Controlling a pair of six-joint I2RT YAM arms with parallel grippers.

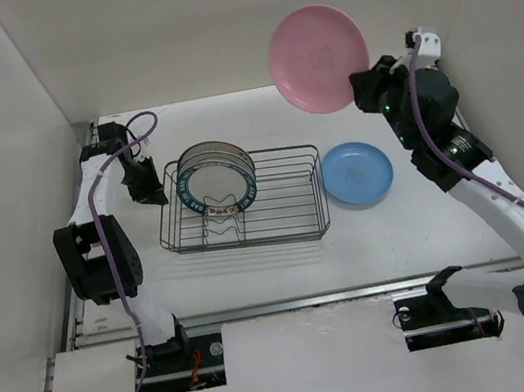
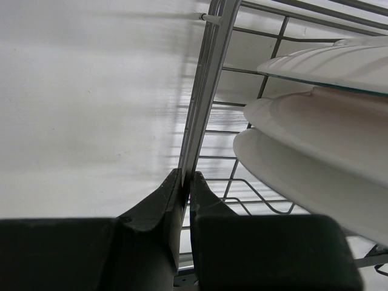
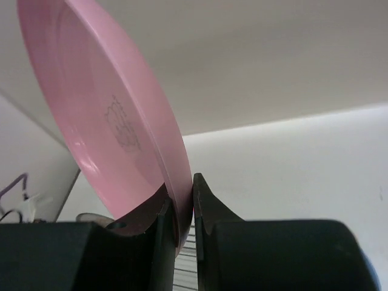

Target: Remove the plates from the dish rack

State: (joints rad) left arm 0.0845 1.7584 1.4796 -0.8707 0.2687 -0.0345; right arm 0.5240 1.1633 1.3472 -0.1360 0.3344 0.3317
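Observation:
The dark wire dish rack (image 1: pixel 286 214) sits mid-table with plates (image 1: pixel 218 181) standing on edge at its left end; the front one has a teal lettered rim. My left gripper (image 1: pixel 151 188) is shut on the rack's left rim wire (image 2: pixel 200 115), plates (image 2: pixel 315 145) just to its right. High over the table's back right, my right gripper (image 1: pixel 365 89) is shut on the edge of a pink plate (image 1: pixel 318 57), which stands nearly upright (image 3: pixel 121 121) between the fingers. A light blue plate (image 1: pixel 357 173) lies flat on the table right of the rack.
White walls enclose the table on the left, back and right. The rack's right third holds no plates. Both arm bases sit on the near ledge.

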